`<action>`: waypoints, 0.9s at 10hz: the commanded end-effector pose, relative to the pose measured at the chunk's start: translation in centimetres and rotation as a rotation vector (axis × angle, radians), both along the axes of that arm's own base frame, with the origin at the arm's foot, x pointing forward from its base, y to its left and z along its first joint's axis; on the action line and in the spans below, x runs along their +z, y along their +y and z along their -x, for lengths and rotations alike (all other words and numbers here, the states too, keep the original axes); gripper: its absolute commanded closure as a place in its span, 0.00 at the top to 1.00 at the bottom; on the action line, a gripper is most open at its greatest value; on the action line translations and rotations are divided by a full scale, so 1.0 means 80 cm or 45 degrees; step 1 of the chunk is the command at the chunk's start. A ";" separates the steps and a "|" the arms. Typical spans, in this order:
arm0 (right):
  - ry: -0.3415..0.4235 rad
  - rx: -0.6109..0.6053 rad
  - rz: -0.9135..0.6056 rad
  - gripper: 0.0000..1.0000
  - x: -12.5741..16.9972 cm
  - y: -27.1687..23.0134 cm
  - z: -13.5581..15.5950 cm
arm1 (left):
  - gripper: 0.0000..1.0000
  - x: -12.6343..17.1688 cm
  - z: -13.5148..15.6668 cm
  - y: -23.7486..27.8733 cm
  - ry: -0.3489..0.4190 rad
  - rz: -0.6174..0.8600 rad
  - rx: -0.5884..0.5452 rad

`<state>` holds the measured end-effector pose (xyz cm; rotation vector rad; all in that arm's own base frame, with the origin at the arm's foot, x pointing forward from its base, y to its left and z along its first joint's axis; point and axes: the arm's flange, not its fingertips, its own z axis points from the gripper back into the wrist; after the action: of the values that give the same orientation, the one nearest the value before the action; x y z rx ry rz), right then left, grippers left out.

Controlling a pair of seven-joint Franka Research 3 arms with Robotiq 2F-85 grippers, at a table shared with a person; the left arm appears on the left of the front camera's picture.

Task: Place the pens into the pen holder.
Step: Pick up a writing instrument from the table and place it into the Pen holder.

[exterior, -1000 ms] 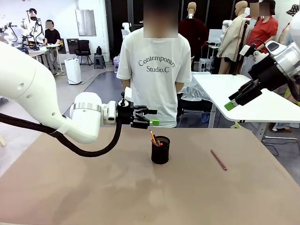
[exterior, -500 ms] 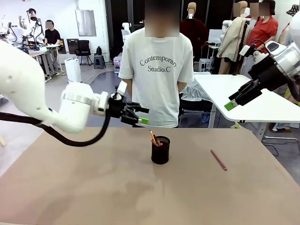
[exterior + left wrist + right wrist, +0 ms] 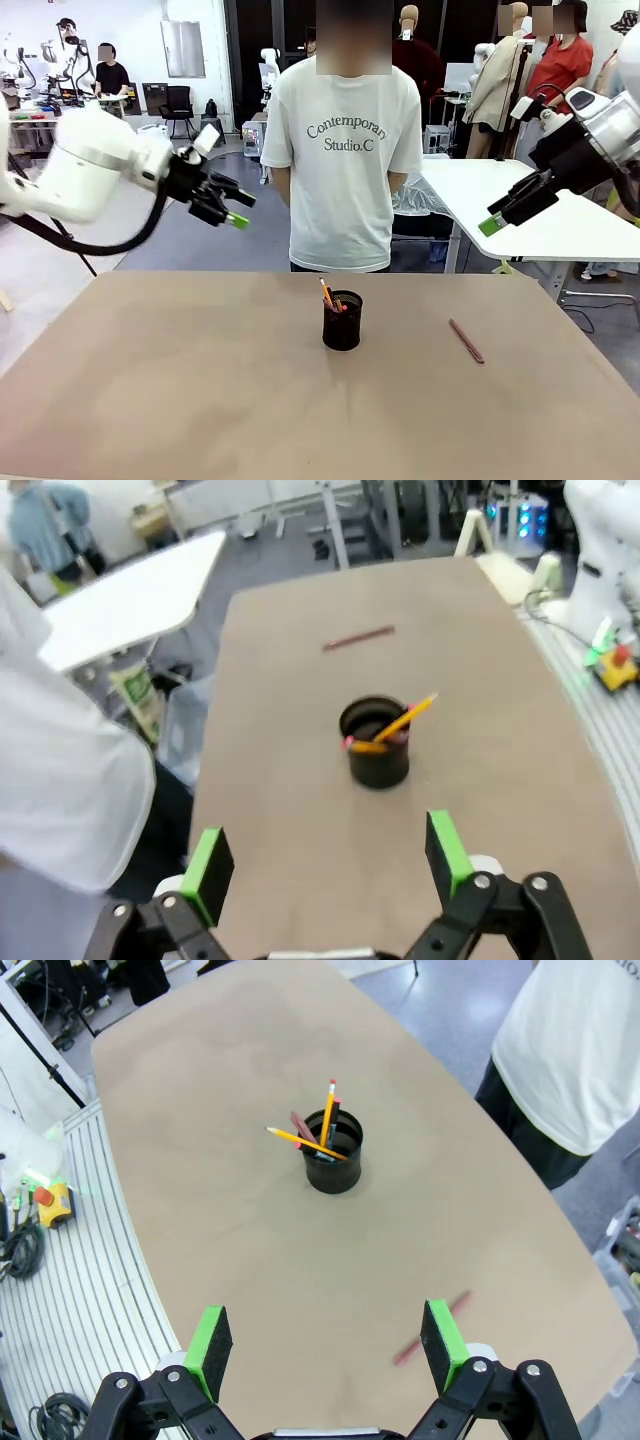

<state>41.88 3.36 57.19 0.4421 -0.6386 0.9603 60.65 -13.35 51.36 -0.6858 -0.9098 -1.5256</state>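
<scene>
On the table [image 3: 180, 390], at its middle, you see the pen holder [image 3: 342, 325] with pens [image 3: 327, 293] standing inside; the maroon pen [image 3: 466, 341] lies apart to its right. Your left gripper [image 3: 241, 211], jaws apart and empty, has withdrawn up and left since a second ago; your right gripper [image 3: 503, 212] hangs open, high right.

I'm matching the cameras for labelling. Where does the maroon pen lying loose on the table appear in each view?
Front view: the maroon pen lies on the table, right of the pen holder.
Left wrist view: upper middle, beyond the pen holder.
Right wrist view: lower right, blurred, nearer the camera than the pen holder.
Shared landmark: the pen holder.
</scene>
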 end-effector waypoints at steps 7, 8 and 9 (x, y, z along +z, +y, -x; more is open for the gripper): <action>0.003 0.002 -0.035 1.00 0.002 0.001 0.000 | 1.00 0.061 0.029 0.070 0.048 -0.255 0.158; 0.003 0.002 -0.035 1.00 0.002 0.001 0.000 | 1.00 0.081 0.023 0.073 -0.025 -0.252 0.148; 0.003 0.002 -0.035 1.00 0.002 0.001 0.000 | 1.00 0.081 0.023 0.073 -0.025 -0.252 0.148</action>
<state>41.88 3.36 57.18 0.4421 -0.6385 0.9603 58.68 -7.60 57.29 -0.4822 -0.7737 -1.4890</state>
